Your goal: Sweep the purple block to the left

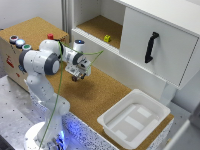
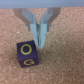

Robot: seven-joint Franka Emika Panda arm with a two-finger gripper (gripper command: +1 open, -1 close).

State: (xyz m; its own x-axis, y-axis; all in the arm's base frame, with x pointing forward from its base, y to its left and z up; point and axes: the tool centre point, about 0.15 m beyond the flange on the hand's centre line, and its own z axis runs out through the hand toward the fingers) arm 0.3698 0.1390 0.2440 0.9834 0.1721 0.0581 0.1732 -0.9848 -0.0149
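Note:
The purple block (image 2: pixel 27 54) is a small dark cube with yellow letters on its faces, lying on the cork surface. In the wrist view my gripper (image 2: pixel 40 43) is shut, its fingers meeting in a point that touches or nearly touches the block's upper corner, with nothing held between them. In the exterior view the gripper (image 1: pixel 76 77) hangs low over the cork table in front of the cabinet, and I cannot make out the block under it there.
A small yellow block (image 1: pixel 107 38) sits on the open cabinet shelf. A small red push button (image 1: pixel 50 36) rests on the wooden box beside coloured buttons (image 1: pixel 20 43). A white tray (image 1: pixel 132 117) stands at the exterior view's right. The cabinet door has a black handle (image 1: pixel 151 47).

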